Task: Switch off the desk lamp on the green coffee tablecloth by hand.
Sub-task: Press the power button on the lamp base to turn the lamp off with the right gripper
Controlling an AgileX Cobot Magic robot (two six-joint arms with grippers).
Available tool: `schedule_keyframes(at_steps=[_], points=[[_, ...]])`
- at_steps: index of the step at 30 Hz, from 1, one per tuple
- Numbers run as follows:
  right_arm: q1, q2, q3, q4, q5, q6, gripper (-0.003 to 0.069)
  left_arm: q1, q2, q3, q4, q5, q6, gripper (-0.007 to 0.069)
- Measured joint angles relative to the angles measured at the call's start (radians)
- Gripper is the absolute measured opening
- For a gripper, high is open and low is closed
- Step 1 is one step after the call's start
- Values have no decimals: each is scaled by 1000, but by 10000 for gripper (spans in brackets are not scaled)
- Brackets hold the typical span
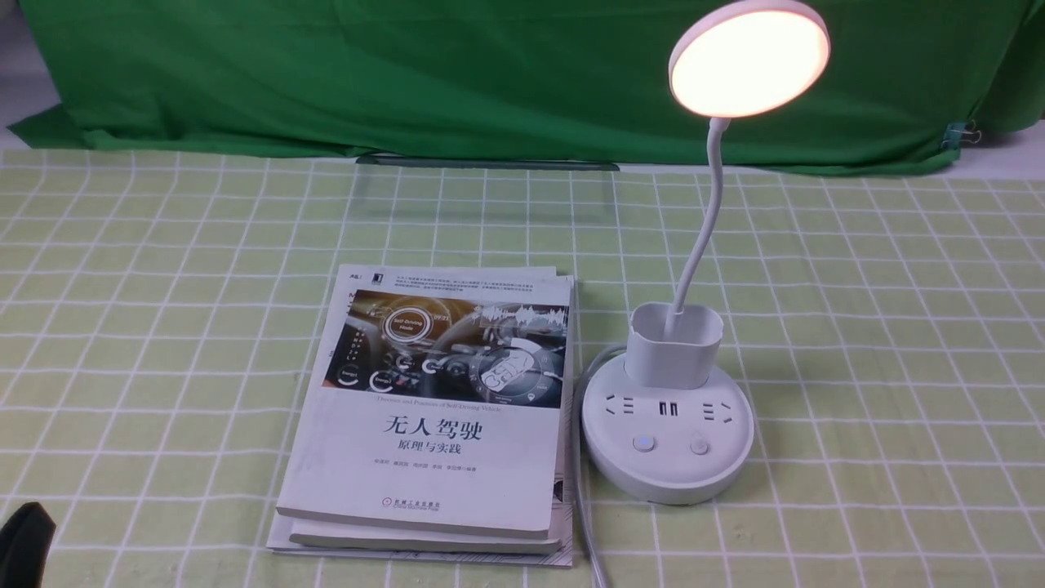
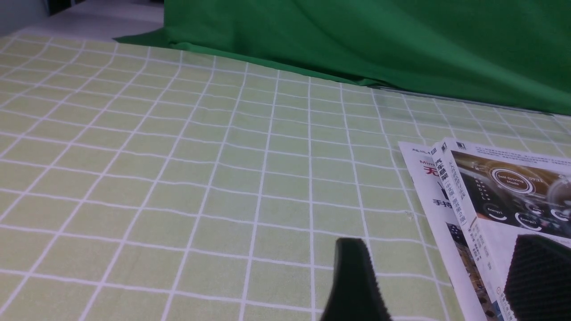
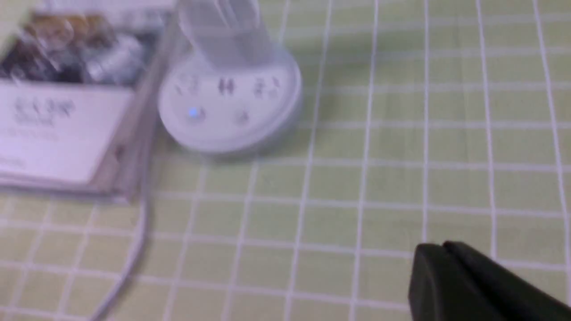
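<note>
- From the front camera, I see the desk lamp [image 1: 674, 351] standing right of centre on the green coffee tablecloth [image 1: 898, 327]. Its disc head glows warm white, so the one step of the task is not yet done.
- The lamp is smooth white plastic. It has a flat round head on a thin bendy neck, a squarish cup holder, and a round base with sockets. On the base sit a faintly blue-lit button [image 1: 643, 443] and a plain button [image 1: 699, 447] beside it.
- A white cable [image 1: 584, 506] runs from the base toward me. Just left of the base lies a stack of glossy paperback books [image 1: 441, 408].
- The cloth is soft, pale yellow-green, with a grid of thin white lines. A plain dark green backdrop [image 1: 408, 73] hangs behind it.
- Only a black sliver of the left hand [image 1: 24, 543] shows, at the near left corner.
- On the left wrist camera, the left hand [image 2: 441, 243] has its two black ribbed fingers apart and holds nothing. It is over the cloth by the books' edge, and the lamp is out of this view.
- On the right wrist camera, which is blurred, the right hand [image 3: 439, 247] has its fingers pressed together and empty. It is above bare cloth, well apart from the lamp base.
- I judge that the approach and the press on a button are both left to do. I cannot tell which button switches the light.
</note>
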Motion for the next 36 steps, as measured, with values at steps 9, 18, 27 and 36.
schedule_keyframes(at_steps=[9,18,27,36], points=[[42,473,-138,115,-21,-163,46,0,0,0,0,0,0,410],[225,732,-237,125,-93,-202,46,0,0,0,0,0,0,410],[250,800,-290,113,-136,-198,46,0,0,0,0,0,0,410],[250,912,-402,110,-133,-181,46,0,0,0,0,0,0,410]])
